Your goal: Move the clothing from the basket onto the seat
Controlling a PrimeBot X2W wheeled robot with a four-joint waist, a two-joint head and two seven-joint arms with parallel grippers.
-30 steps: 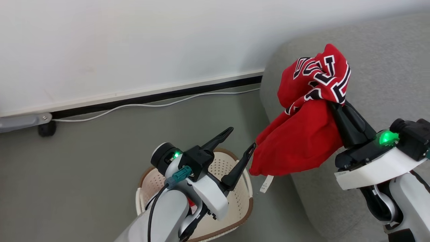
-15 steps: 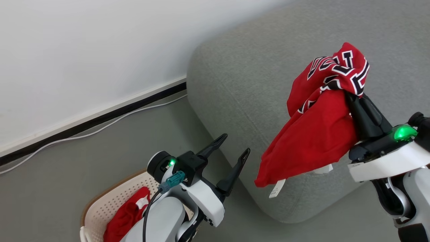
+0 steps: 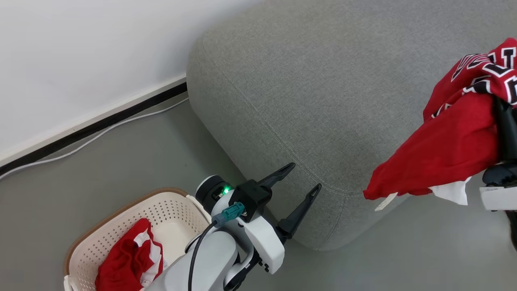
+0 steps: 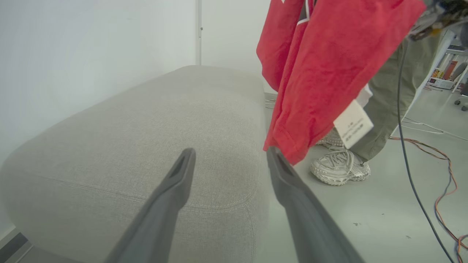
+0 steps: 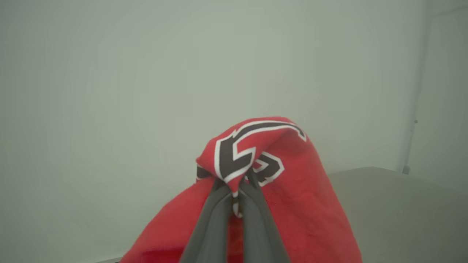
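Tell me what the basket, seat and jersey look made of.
The basket looks like moulded plastic, cream, smooth, with rows of holes. The seat: woven grey fabric, matte, visible weave and stitched seam. The jersey: soft red cloth, probably knit; it drapes and folds.

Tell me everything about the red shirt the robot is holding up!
The jersey is soft red cloth with black, white-edged letters, bunched and crumpled. The right gripper is shut on its upper folds, so it hangs loose in the air beside the edge of the grey seat. A white tag dangles near its lower hem.
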